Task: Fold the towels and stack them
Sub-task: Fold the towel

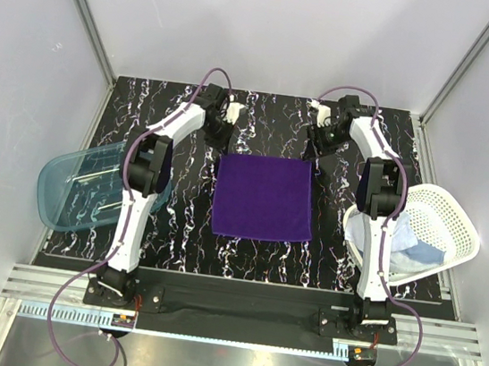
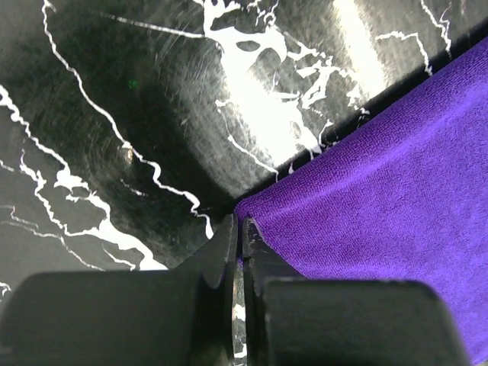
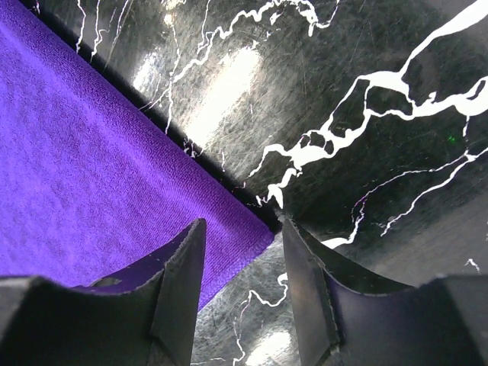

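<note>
lying flat on the desk, the purple towel has a far corner at each hand: the left hand is closed on its corner, the right hand stands open around the other.

Half-seen cloth
At four o'clock, the right arm covers part of the pale towels in the basket; a corner of the purple towel vanishes between the fingers of the left gripper.
</note>
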